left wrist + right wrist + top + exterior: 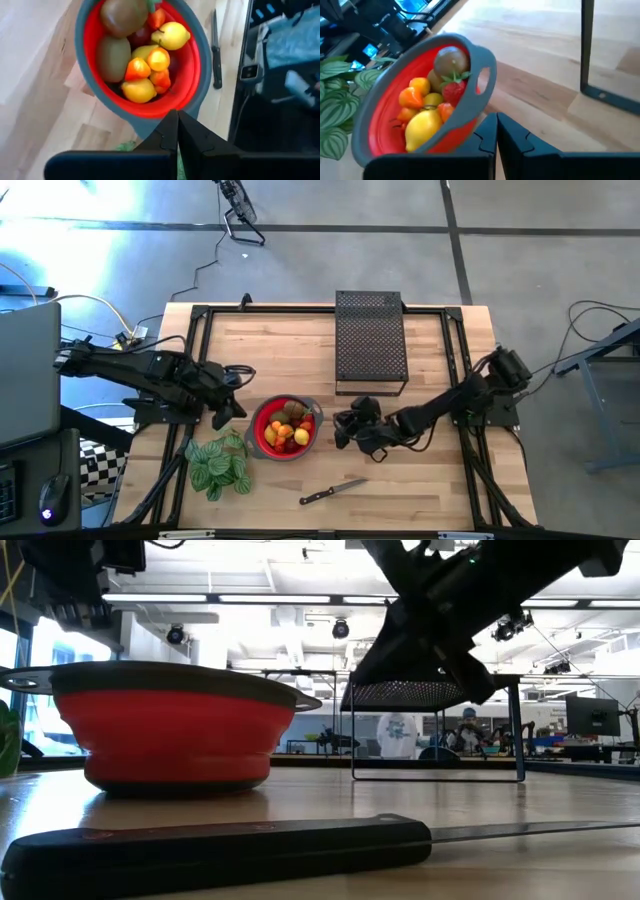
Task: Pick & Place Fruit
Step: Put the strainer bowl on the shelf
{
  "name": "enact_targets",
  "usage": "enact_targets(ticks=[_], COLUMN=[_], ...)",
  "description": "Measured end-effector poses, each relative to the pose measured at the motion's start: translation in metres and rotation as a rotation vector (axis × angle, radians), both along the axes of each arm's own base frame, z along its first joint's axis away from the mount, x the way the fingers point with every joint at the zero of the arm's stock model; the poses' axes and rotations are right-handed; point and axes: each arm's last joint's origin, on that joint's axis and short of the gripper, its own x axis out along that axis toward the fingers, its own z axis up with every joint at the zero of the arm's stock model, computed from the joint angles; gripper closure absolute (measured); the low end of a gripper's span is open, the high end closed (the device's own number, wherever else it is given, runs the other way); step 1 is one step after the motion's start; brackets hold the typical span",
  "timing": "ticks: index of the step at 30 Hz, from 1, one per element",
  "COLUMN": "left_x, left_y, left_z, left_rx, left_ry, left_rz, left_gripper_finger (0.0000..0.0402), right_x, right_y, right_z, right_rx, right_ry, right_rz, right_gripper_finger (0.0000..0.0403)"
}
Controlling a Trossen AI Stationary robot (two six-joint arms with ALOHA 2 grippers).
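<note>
Black-handled, the knife (332, 493) lies nearest me on the wooden bench (420, 480), its blade pointing away from the leafy plant (218, 464) at the front left. Behind both I see the red bowl (262, 442) with its grey rim, and all the fruit (288, 425) sits piled inside it: lemons, kiwis, small orange pieces and a strawberry. My left claw (236, 410) hangs just beside the bowl's left rim, fingers pressed together on nothing. My right claw (342, 430) sits just off the bowl's right rim, likewise closed and empty. Farthest back stands the dark perforated metal stand (371, 340).
</note>
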Motion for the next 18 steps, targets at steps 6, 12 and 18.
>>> enact_targets(ticks=[6, 12, 18], left_x=[0.001, -0.004, -0.005], left_y=[0.003, 0.006, 0.006], left_z=[0.001, 0.005, 0.006], left_rx=[0.234, 0.371, 0.393], left_ry=[-0.078, -0.141, -0.148], left_rz=[-0.049, -0.115, -0.116], left_gripper_finger=[0.0401, 0.0401, 0.0401], right_x=[-0.001, 0.005, 0.011], right_y=[0.005, 0.011, 0.006], right_z=[0.001, 0.004, -0.003], right_rx=[0.079, 0.219, 0.286], right_ry=[-0.047, -0.116, -0.133], right_rz=[-0.022, 0.055, 0.004], right_gripper_finger=[0.04, 0.04, 0.0399])
